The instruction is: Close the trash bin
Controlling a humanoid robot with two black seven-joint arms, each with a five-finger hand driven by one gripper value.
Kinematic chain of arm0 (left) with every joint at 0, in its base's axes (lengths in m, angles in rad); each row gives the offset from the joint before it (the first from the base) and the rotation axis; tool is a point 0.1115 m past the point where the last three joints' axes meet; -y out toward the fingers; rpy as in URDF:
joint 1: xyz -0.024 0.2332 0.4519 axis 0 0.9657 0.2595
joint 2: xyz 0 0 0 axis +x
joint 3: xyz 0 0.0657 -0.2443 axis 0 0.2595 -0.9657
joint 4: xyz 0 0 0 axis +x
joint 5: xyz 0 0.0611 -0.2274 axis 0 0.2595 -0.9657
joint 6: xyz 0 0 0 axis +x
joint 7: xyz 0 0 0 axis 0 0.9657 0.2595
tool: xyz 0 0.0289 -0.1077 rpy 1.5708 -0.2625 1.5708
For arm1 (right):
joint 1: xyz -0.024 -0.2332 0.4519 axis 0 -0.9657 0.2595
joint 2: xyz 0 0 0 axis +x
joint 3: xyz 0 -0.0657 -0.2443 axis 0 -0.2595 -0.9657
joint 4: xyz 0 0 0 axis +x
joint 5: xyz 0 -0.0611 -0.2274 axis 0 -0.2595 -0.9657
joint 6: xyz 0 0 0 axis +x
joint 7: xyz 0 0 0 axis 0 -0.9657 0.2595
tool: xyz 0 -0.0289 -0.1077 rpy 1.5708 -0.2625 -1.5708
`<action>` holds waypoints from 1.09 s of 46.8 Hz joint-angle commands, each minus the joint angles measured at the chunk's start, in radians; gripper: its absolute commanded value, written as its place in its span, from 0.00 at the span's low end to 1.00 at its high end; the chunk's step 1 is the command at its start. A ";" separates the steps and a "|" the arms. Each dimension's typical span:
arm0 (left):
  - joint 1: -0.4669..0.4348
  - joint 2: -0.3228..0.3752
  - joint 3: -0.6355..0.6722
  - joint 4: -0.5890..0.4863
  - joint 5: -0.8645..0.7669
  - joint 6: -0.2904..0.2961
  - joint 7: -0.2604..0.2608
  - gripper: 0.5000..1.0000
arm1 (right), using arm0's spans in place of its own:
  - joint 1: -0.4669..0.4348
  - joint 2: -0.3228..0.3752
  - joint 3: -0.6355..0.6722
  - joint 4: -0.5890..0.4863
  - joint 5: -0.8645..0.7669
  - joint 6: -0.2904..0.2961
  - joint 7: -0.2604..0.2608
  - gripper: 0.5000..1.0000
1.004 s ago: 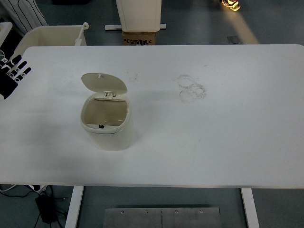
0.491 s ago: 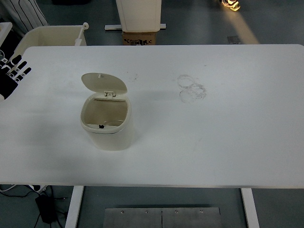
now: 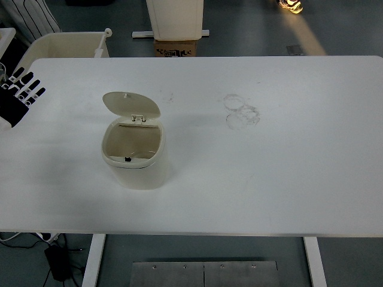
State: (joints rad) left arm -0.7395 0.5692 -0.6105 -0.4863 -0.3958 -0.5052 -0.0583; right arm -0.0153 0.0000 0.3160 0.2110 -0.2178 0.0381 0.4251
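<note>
A small cream plastic trash bin [image 3: 136,156] stands upright on the white bench [image 3: 269,167], left of the frame's centre and set back from the bench's front edge. Its hinged lid [image 3: 131,105] is tipped up and back at the far side, leaving the mouth open and the inside apparently empty. The robot's left hand [image 3: 19,97] sits at the upper left edge of the frame, well apart from the bin, its black fingers [image 3: 33,89] with white joints spread apart and holding nothing. The right hand is out of view. The bin looks light, thin-walled and smooth, so it probably slides or tips easily under a sideways push. The lid appears stiff on a small hinge; the sensible contact point is likely its raised top edge, pressed forward and down toward the rim, with a gentle touch. Faint ring marks [image 3: 242,111] stain the bench to the right.
</note>
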 commanded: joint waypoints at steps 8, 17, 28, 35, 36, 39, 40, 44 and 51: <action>0.000 -0.005 0.000 0.000 0.000 0.004 0.000 1.00 | 0.000 0.000 0.000 0.001 0.000 0.000 0.000 0.98; 0.000 -0.006 0.000 0.000 -0.001 0.007 -0.002 1.00 | 0.000 0.000 0.000 0.001 0.000 0.000 0.000 0.98; 0.000 -0.011 0.000 0.000 -0.001 0.008 -0.002 1.00 | 0.000 0.000 0.002 0.001 0.000 0.000 0.000 0.98; -0.001 -0.011 0.000 0.000 -0.001 0.022 0.000 1.00 | 0.000 0.000 0.002 0.001 0.000 0.000 0.000 0.99; -0.003 -0.009 0.001 0.000 -0.001 0.028 0.002 1.00 | 0.000 0.000 0.002 0.001 0.000 0.000 0.000 0.98; -0.006 -0.005 0.001 0.000 0.002 0.043 0.003 1.00 | 0.000 0.000 0.000 0.001 0.000 0.000 0.000 0.98; -0.009 -0.003 0.003 0.000 0.002 0.043 0.005 1.00 | 0.000 0.000 0.000 0.001 0.000 -0.001 0.000 0.98; -0.026 0.001 0.005 0.000 0.005 0.047 0.014 1.00 | 0.000 0.000 0.000 0.001 0.000 0.000 0.000 0.98; -0.096 0.008 0.006 -0.003 0.006 0.082 0.037 1.00 | 0.000 0.000 0.000 0.001 0.000 0.000 0.000 0.99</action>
State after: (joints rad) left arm -0.8052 0.5751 -0.6048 -0.4888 -0.3897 -0.4416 -0.0364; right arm -0.0154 0.0000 0.3160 0.2117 -0.2178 0.0383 0.4248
